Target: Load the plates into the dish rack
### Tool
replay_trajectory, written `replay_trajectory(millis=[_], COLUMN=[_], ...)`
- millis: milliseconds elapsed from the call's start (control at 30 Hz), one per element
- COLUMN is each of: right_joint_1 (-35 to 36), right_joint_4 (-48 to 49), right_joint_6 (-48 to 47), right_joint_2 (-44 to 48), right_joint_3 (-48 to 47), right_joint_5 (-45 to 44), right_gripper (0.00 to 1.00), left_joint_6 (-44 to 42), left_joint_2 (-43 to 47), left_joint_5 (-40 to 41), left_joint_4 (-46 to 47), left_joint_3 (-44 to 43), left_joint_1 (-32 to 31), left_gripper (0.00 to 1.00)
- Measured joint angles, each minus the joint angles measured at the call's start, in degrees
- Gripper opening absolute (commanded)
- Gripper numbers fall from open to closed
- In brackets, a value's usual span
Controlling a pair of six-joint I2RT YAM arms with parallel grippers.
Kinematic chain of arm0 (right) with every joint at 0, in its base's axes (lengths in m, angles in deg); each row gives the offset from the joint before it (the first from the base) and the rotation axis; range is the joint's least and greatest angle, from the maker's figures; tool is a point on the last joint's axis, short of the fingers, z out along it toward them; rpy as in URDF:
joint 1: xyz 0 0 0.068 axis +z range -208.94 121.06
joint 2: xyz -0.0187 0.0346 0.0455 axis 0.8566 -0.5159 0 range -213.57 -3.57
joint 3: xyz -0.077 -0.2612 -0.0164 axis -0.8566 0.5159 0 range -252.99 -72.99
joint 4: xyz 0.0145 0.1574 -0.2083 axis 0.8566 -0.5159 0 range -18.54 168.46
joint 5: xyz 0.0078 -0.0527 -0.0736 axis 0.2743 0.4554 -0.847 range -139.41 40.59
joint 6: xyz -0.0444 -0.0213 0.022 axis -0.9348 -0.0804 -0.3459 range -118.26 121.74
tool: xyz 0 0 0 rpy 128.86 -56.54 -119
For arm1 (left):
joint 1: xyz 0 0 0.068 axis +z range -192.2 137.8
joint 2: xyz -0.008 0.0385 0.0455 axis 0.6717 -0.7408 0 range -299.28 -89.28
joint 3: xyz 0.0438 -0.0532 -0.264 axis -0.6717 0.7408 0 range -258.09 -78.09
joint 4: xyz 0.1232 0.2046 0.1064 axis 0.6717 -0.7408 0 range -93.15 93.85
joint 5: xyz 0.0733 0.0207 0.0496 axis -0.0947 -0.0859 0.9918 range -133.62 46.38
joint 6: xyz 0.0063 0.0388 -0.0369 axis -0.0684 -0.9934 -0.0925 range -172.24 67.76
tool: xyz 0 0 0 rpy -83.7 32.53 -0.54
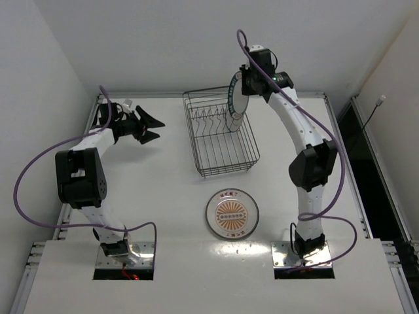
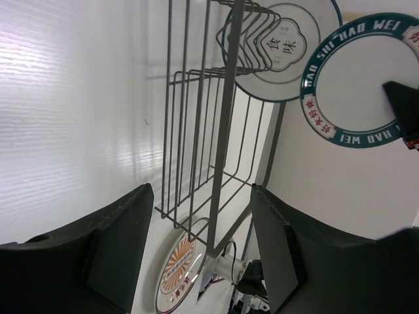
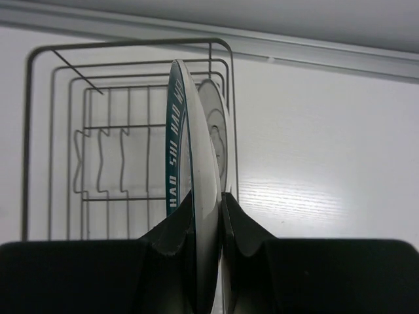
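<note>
My right gripper [image 1: 243, 85] is shut on the white plate with the dark teal rim band [image 1: 234, 98] and holds it upright on edge over the far right part of the wire dish rack [image 1: 226, 171]. In the right wrist view the teal-rimmed plate [image 3: 196, 163] is pinched edge-on between the jaws of this gripper [image 3: 208, 209]. The grey-ringed plate [image 1: 236, 122] stands upright in the rack just right of it. The cream sunburst plate [image 1: 232, 213] lies flat on the table in front of the rack. My left gripper [image 1: 157, 129] is open and empty, left of the rack.
The rack's prongs [image 3: 98, 163] left of the held plate hold nothing. The back wall runs close behind the rack. The table's right edge [image 1: 344, 150] borders a dark gap. The left wrist view shows the rack [image 2: 196, 131], all three plates and the open left gripper [image 2: 203, 248].
</note>
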Motion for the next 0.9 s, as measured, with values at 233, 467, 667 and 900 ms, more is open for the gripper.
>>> replay_trajectory(millis=[233, 467, 667, 900], right_joint_1=[0.26, 0.90, 1.86, 2.78], right_joint_4=[-0.85, 0.28, 0.50, -1.31], right_joint_6=[-2.14, -2.58, -2.75, -3.45], right_joint_2=[-5.07, -8.46, -9.38, -9.42], right_joint_3=[0.00, -0.07, -0.79, -4.09], right_joint_5=[-4.11, -5.62, -8.07, -10.56], right_gripper=[0.00, 0.00, 0.00, 0.00], left_joint_6=[-0.72, -1.44, -1.88, -2.21], left_joint_2=[-0.44, -0.44, -0.44, -0.44], left_joint_5=[0.20, 0.20, 0.22, 0.22], left_joint_4=[-0.76, -1.33, -2.19, -2.16], left_joint_3=[0.52, 2.75, 4.15, 4.17], left_joint_1=[0.94, 1.07, 1.51, 1.84], left_gripper=[0.58, 0.58, 0.58, 0.58])
